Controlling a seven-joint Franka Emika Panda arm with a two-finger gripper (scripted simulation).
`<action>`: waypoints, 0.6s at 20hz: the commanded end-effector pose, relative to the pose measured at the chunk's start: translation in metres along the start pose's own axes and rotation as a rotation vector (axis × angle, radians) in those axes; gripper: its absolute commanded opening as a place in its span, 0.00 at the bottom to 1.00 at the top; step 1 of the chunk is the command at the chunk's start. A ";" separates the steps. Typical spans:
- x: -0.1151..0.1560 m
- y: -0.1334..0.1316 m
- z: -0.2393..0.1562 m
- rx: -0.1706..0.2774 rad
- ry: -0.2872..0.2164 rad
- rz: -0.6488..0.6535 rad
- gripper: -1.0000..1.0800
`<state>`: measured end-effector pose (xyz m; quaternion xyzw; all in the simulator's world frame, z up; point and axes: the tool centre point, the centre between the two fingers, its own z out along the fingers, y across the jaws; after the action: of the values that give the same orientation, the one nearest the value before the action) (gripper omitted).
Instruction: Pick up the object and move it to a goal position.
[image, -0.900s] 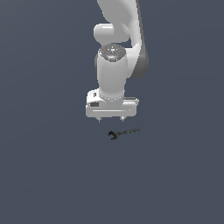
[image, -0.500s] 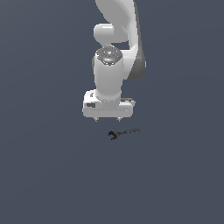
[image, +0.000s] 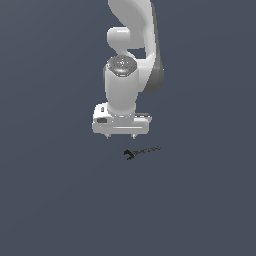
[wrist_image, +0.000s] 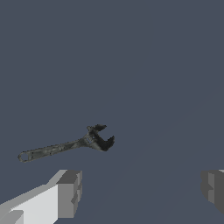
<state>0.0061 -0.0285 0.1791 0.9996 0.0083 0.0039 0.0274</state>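
The small dark grey-black adjustable wrench (image: 141, 151) lies flat on the dark grey floor, open jaw toward the exterior view's left. It shows in the wrist view (wrist_image: 65, 146) too, whole and unobstructed. My gripper (image: 121, 136) hangs from the white arm, pointing down, a little above the floor and to the exterior view's upper left of the wrench, not touching it. The two fingers (wrist_image: 69, 192) stand far apart in the wrist view, with nothing between them. The gripper is open and empty.
Plain dark grey floor (image: 60, 200) all around. The white arm (image: 130, 55) rises above the gripper. No goal marker shows.
The arm and gripper have shifted slightly toward the exterior view's left. The wrench has not moved.
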 end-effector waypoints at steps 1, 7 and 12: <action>0.000 -0.002 0.001 0.001 -0.001 0.015 0.96; 0.000 -0.008 0.008 0.008 -0.002 0.089 0.96; 0.000 -0.017 0.016 0.015 -0.004 0.185 0.96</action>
<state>0.0059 -0.0151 0.1651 0.9974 -0.0687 0.0045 0.0207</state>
